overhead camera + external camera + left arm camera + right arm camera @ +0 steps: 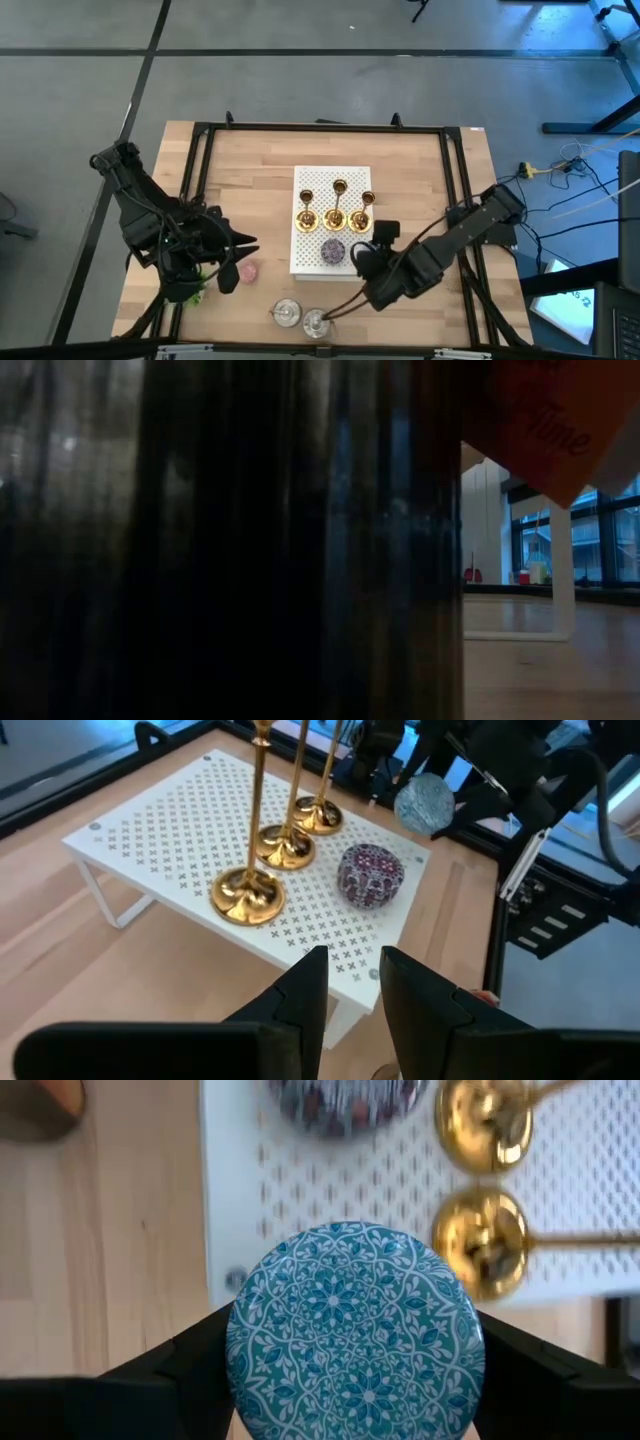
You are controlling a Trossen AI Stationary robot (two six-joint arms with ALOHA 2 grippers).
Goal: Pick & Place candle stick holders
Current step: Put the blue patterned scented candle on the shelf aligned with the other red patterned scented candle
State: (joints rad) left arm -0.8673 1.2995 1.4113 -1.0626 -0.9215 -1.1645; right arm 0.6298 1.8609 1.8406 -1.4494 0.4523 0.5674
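Three gold candle stick holders [335, 215] stand upright on their round bases on a white perforated rack [310, 185]; they also show in the left wrist view [270, 845]. A purple patterned disc [332, 250] lies on the rack near them. My right gripper [360, 260], at the rack's near right corner, is shut on a blue patterned disc [355, 1330]. My left gripper [236, 262] is open and empty above the table, left of the rack, its fingers [305, 990] pointing toward the rack. My right gripper pinches the blue disc between its two fingers, one on each side of the rim [235, 1350]. The disc's patterned face is turned toward the wrist camera. It hangs lifted clear by the rack's near right corner, as the left wrist view [425, 803] shows.
A pink disc [246, 272] lies on the table beside my left gripper. Two clear glass pots [286, 313] [316, 322] stand near the table's near edge. A black frame [200, 130] runs round the table. Something dark blocks most of the low view [220, 540].
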